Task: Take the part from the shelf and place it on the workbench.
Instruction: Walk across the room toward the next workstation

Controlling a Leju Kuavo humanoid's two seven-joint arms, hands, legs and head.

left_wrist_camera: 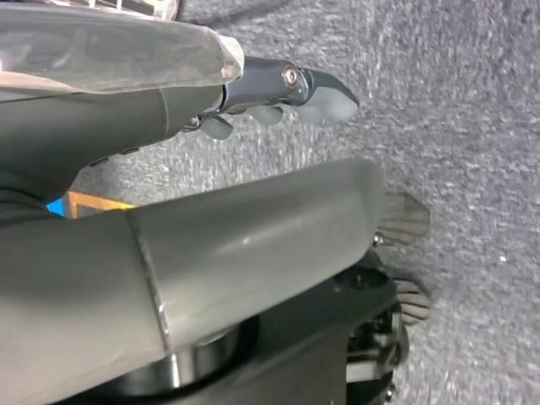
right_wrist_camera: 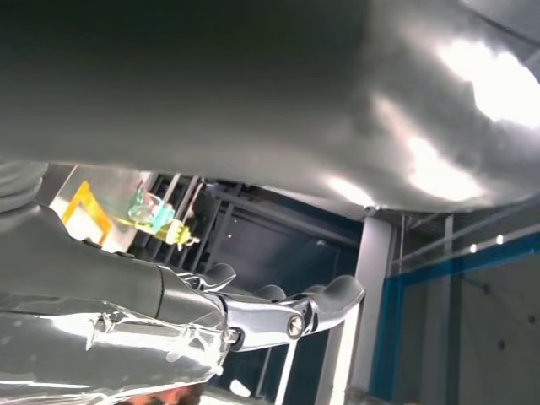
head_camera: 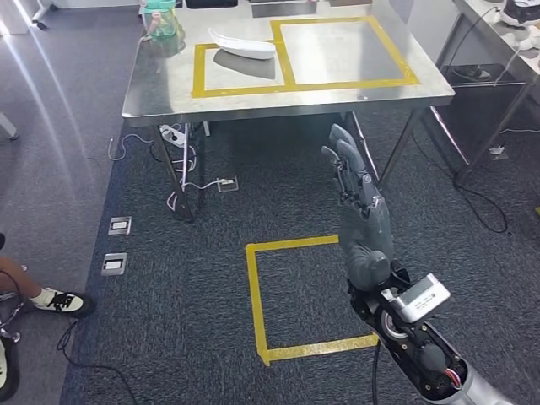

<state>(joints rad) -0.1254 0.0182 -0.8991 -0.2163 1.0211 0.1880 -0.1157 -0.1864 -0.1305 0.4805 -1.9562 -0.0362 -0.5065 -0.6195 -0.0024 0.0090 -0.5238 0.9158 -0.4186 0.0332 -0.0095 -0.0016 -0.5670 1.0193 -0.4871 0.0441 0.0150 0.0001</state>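
Steel bench (head_camera: 159, 89) beyond the right hand (head_camera: 363, 228), white part (head_camera: 242, 44) lying in its taped box (head_camera: 198, 76); fingers (head_camera: 347, 164) extended, empty. Left hand (left_wrist_camera: 191, 253) empty, fingers partly hidden.

The setting is an indoor robotics test lab or workshop set up in an office-type room. The floor is dark grey carpet (head_camera: 191, 337) with floor power boxes (head_camera: 119, 225) set into it at left. A square of yellow tape (head_camera: 255, 295) marks a position on the carpet, near. A stainless steel workbench (head_camera: 159, 93) stands beyond it, far, its top marked with two yellow tape rectangles (head_camera: 283, 51). Loose cables and a power strip (head_camera: 172, 133) lie under the bench at left. A second metal table (head_camera: 483, 25) stands far right, with dark cables (head_camera: 483, 202) trailing over the carpet beneath it.
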